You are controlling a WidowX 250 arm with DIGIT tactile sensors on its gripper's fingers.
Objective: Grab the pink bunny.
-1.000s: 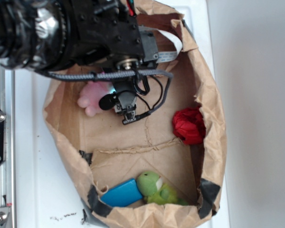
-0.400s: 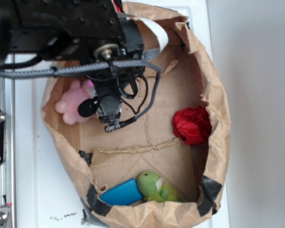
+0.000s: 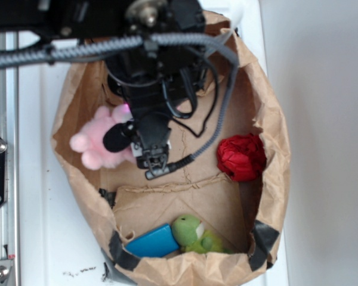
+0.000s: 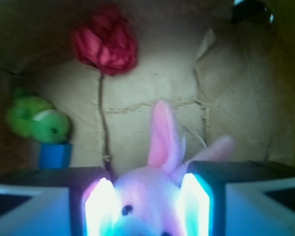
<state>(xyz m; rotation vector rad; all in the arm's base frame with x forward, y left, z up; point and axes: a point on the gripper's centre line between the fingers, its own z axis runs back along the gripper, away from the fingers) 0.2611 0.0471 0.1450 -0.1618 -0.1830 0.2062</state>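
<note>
The pink bunny (image 3: 97,145) is a light-pink plush at the left side of the brown paper bag's floor, partly covered by the arm. In the wrist view its head (image 4: 146,196) fills the gap between my two lit pads (image 4: 101,206), with one long ear (image 4: 163,135) standing up and the other behind the right finger. My gripper (image 4: 147,209) is shut on the bunny's head, both pads pressing its sides. In the exterior view the gripper (image 3: 130,146) is mostly hidden under the black wrist and cables.
The crumpled brown paper bag (image 3: 273,113) walls in everything. A red ball of wrinkled paper (image 3: 241,157) lies at its right side, and a green plush toy (image 3: 197,233) and a blue block (image 3: 152,241) sit at the near end. A metal rail (image 3: 3,179) runs along the left.
The arm has swung left and then toward the near end of the bag, and the pink bunny has travelled with it. The bag's rim has shifted a little.
</note>
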